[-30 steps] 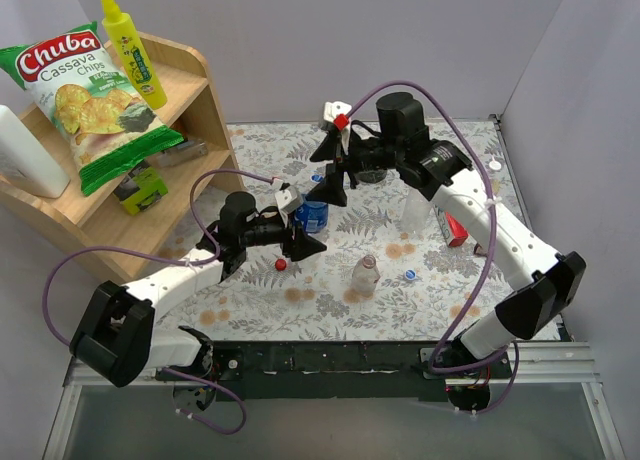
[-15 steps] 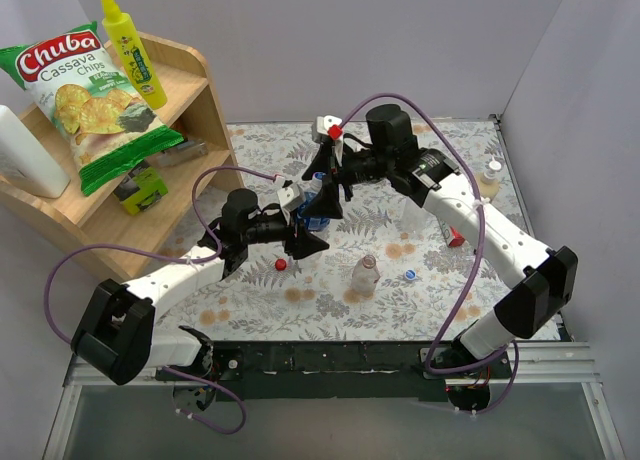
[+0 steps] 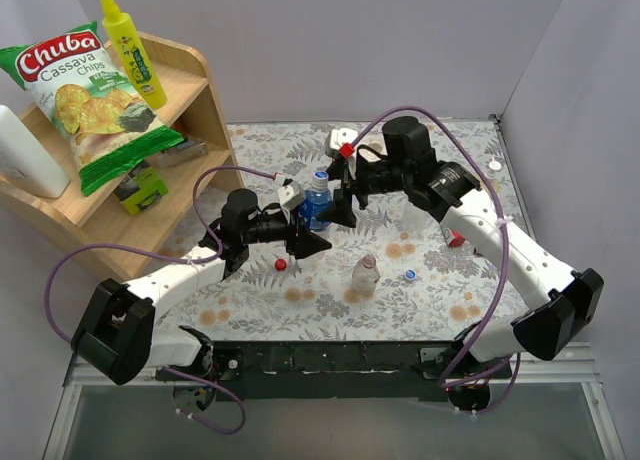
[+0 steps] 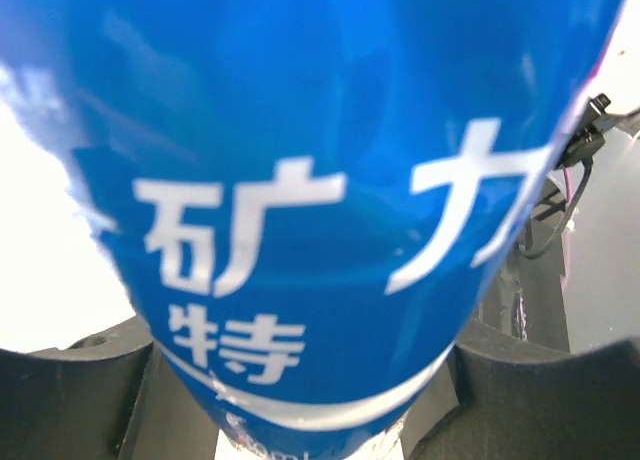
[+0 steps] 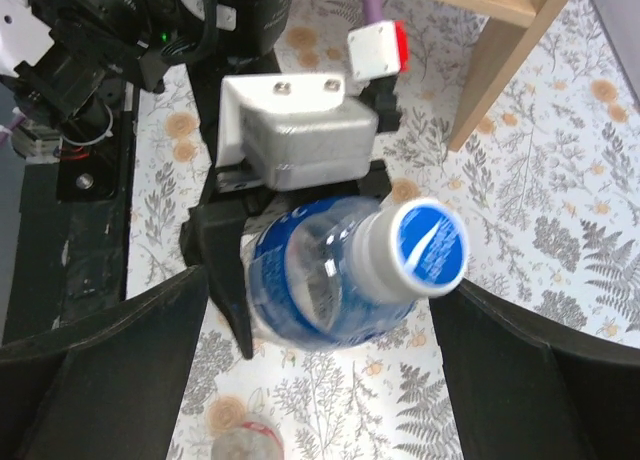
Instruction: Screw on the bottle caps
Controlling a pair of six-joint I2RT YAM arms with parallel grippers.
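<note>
A blue-labelled bottle [image 3: 313,212] is held up over the table's middle with a blue-topped cap [image 3: 319,178] sitting on its neck. My left gripper [image 3: 306,223] is shut on the bottle's body; the label [image 4: 320,180] fills the left wrist view between the fingers [image 4: 70,390]. My right gripper [image 3: 337,196] is open just right of the bottle's top. In the right wrist view its jaws stand apart on either side of the cap [image 5: 430,245], not touching it. A red cap [image 3: 281,264] and a blue cap [image 3: 410,275] lie loose on the table. An uncapped clear bottle [image 3: 365,273] stands between them.
A wooden shelf [image 3: 200,100] at the left holds a chips bag [image 3: 85,90], a yellow squeeze bottle [image 3: 130,45] and a white bottle [image 3: 25,155]. A red object [image 3: 456,239] lies and a white-capped bottle stands at the right. The clear bottle's mouth [image 5: 245,442] shows below the right gripper.
My right gripper has come down a little beside the blue bottle's top. The left gripper has kept its hold on the bottle.
</note>
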